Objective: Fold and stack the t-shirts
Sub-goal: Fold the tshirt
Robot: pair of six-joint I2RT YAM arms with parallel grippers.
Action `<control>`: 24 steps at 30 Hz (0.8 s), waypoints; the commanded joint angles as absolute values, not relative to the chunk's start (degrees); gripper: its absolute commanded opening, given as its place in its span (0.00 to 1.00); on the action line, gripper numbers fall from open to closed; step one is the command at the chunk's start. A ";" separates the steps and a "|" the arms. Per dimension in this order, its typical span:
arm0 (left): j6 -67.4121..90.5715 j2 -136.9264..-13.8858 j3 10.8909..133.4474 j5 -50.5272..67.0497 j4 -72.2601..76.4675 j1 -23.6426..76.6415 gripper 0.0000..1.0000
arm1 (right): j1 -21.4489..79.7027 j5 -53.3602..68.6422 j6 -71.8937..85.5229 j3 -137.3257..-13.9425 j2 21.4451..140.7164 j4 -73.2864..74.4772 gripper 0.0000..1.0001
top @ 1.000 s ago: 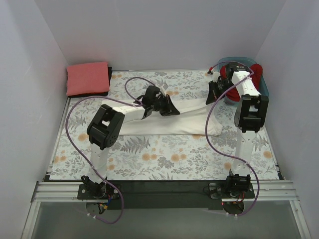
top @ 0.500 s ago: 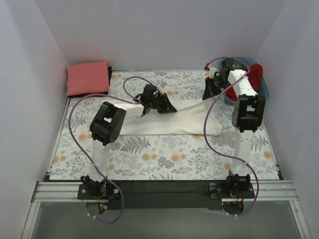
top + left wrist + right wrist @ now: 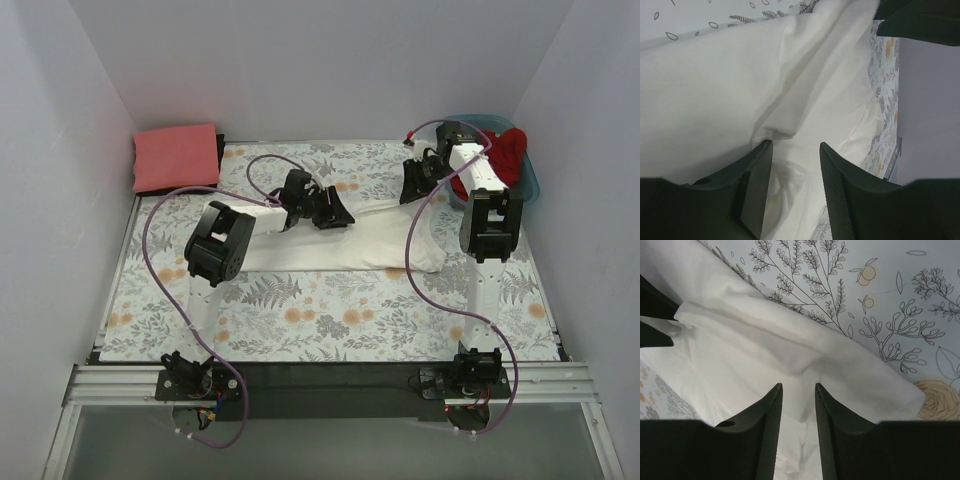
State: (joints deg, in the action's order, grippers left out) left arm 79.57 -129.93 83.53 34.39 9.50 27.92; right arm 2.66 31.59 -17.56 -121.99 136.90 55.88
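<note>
1. Nearest, on the base side of both grippers, the floral table cloth (image 3: 330,310) is covering the table.
2. Directly beneath the left gripper (image 3: 795,146) and the right gripper (image 3: 796,387), the white t-shirt (image 3: 340,245) is lying as a long band. One gripper is hovering over the middle and the other nearer the right end, probably to lay down a lengthwise fold.
3. Both grippers' jaws are standing apart, with cloth lying under them but unpinched, so the shirt is resting on the table.
4. Well beyond the left gripper, the folded coral-pink t-shirt (image 3: 177,156) is lying, likely serving as the stack's base.
5. Just behind the right gripper, the red t-shirt (image 3: 510,150) is sitting crumpled in the teal tub (image 3: 533,178), seemingly awaiting folding.
</note>
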 commanded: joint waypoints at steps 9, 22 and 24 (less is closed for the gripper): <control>74.36 -114.27 81.31 37.09 4.50 21.01 0.47 | 2.90 32.00 -20.56 -119.37 127.55 55.37 0.40; 55.81 -110.83 83.14 48.59 -11.78 18.54 0.48 | 2.81 28.82 -21.20 -121.61 129.80 55.90 0.38; 56.95 -110.74 83.15 49.56 -10.73 18.63 0.48 | 2.81 29.27 -20.48 -126.79 134.01 55.73 0.39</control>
